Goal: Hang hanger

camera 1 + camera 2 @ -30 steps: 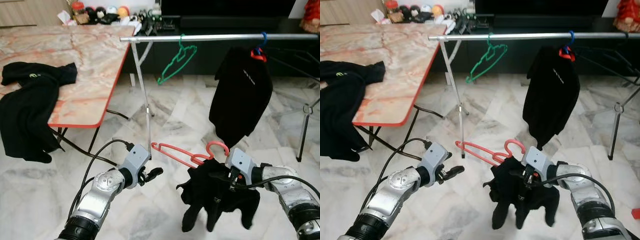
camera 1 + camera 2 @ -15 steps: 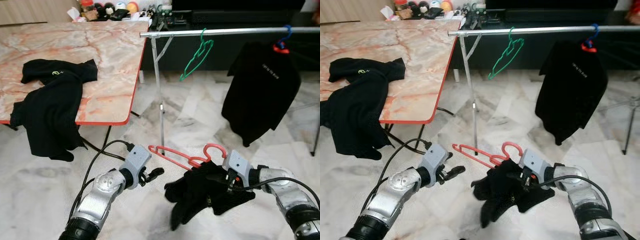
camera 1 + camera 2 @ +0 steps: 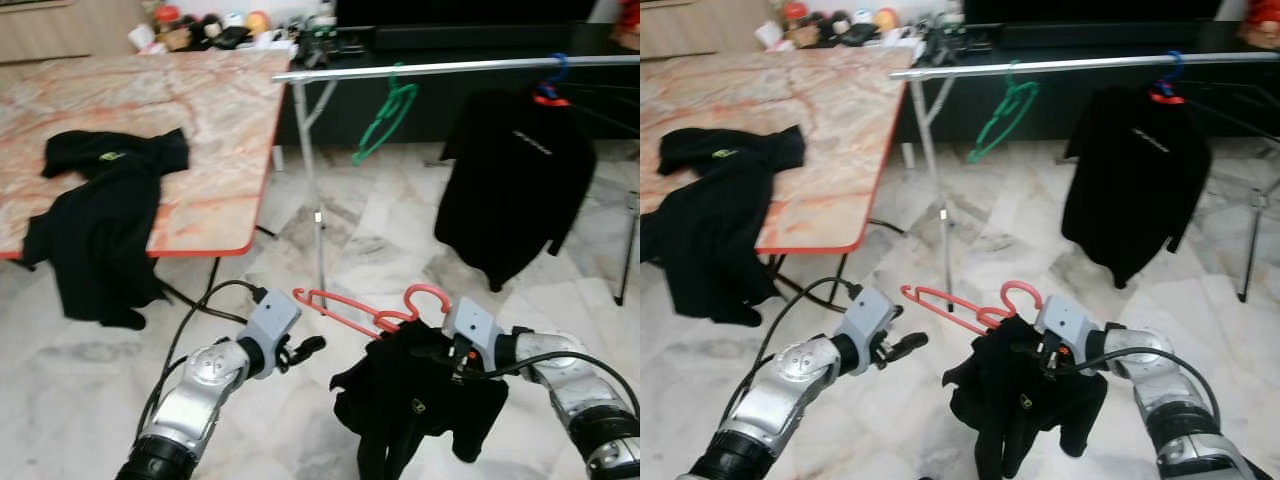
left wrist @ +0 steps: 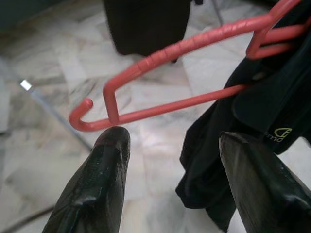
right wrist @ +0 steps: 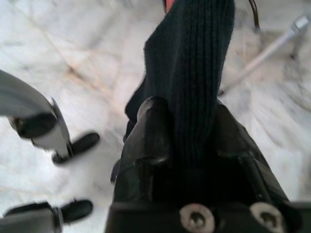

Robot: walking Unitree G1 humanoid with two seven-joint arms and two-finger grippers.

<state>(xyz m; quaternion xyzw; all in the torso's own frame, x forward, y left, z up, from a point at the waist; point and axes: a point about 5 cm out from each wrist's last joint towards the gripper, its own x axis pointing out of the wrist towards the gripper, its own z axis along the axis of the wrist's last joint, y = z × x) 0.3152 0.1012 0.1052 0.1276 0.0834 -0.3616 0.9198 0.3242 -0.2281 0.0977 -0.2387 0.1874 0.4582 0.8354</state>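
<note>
The right end effector (image 3: 452,352) is clenched on a black garment (image 3: 415,405) draped over a red hanger (image 3: 372,312), holding both low over the marble floor (image 3: 90,370), below and in front of the silver rail (image 3: 450,68). The left end effector (image 3: 303,349) hangs released just beside the hanger's free end, its fingers (image 4: 99,184) spread apart and touching nothing. On the rail hang a bare green hanger (image 3: 383,118) and a black shirt (image 3: 515,195); left of the rail, another black garment (image 3: 98,225) lies over the edge of the desk (image 3: 200,120).
</note>
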